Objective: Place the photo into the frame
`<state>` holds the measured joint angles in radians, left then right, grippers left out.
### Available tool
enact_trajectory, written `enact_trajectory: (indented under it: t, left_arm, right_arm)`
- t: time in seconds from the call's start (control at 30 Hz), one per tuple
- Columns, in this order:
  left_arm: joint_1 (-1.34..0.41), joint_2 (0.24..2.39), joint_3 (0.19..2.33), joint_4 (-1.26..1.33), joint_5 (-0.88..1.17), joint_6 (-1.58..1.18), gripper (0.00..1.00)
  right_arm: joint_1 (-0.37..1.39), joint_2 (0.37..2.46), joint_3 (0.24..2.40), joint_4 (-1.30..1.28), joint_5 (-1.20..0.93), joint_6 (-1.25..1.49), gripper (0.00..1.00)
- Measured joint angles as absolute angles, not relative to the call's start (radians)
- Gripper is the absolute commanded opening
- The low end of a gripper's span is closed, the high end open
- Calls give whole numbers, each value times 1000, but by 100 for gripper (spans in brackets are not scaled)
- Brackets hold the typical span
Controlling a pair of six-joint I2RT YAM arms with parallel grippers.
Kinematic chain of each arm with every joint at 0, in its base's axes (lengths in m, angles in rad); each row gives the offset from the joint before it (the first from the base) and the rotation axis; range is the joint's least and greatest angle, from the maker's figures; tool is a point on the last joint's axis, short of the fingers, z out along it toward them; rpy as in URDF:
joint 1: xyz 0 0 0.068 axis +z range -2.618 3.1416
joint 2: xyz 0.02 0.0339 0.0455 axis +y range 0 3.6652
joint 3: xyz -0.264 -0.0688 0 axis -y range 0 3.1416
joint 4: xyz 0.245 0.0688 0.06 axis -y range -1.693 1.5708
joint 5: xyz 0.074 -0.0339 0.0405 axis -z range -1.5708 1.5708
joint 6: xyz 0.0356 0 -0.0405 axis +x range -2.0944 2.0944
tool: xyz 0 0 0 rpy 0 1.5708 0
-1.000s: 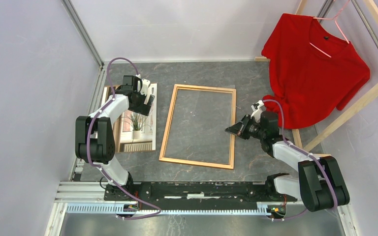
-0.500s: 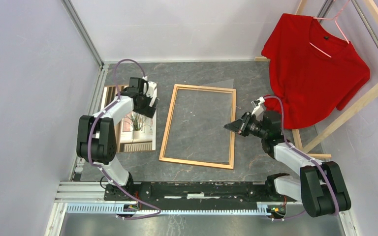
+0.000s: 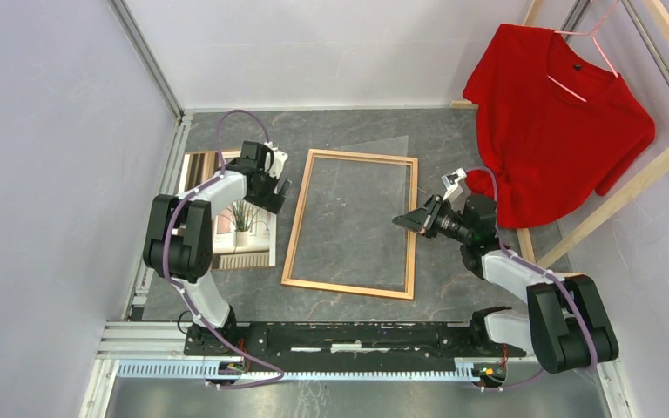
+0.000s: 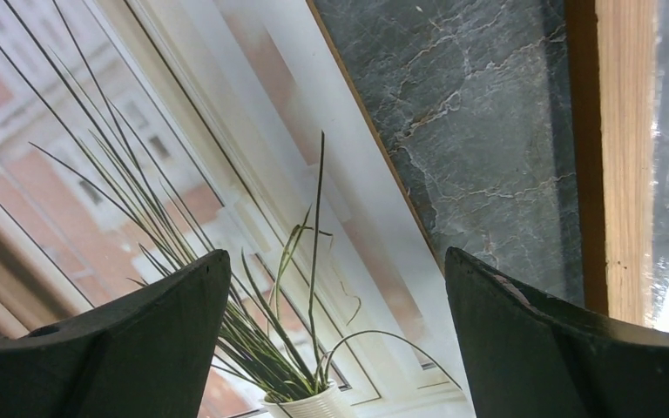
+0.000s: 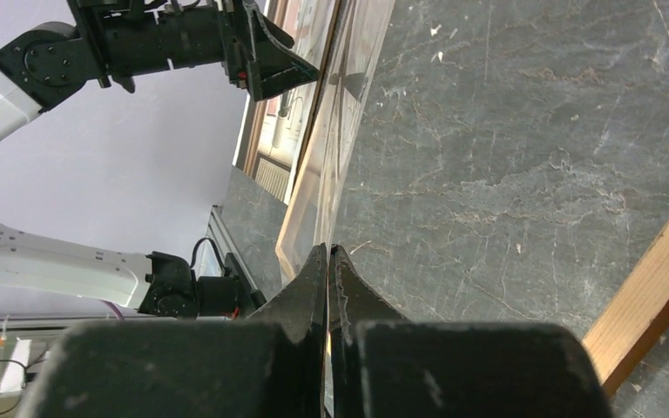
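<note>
Left end effector (image 3: 280,189) hovers with its 2 fingers spread wide apart and nothing between them, over the right edge of the photo (image 3: 244,228). In the left wrist view, the left end effector (image 4: 335,261) looks down on the photo (image 4: 139,174), which lies picture-side up with the spiky potted plant showing. A narrow strip of bare bench (image 4: 488,131) separates the print from the left rail of the frame (image 4: 625,157).

The photo rests flat on the bench (image 3: 453,131), just left of the frame (image 3: 296,228) and outside it. The frame lies flat near the middle.

The right end effector (image 3: 407,222) is over the frame's right rail. The right wrist view shows this end effector (image 5: 328,248) pinched together on the edge of a thin clear sheet (image 5: 331,148). The clear sheet (image 3: 383,174) is tilted over the frame, 1 corner reaching past the far rail.

A red shirt (image 3: 557,113) hangs on a wooden rack (image 3: 627,192) at the far right.
</note>
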<state>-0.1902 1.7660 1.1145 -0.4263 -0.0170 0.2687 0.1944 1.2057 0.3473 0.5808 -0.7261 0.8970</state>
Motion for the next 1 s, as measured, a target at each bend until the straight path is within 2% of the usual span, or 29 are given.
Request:
enact_trajectory:
  t: [0.63,1.0]
  left_arm:
    - [-234,1771,1083,-387,-17,261,98]
    - [-239,1771,1077,-384,-17,261,98]
  right_arm:
    - [182,1276,345,606,-722,920,0]
    - [175,1295,372,528,-719,852,0]
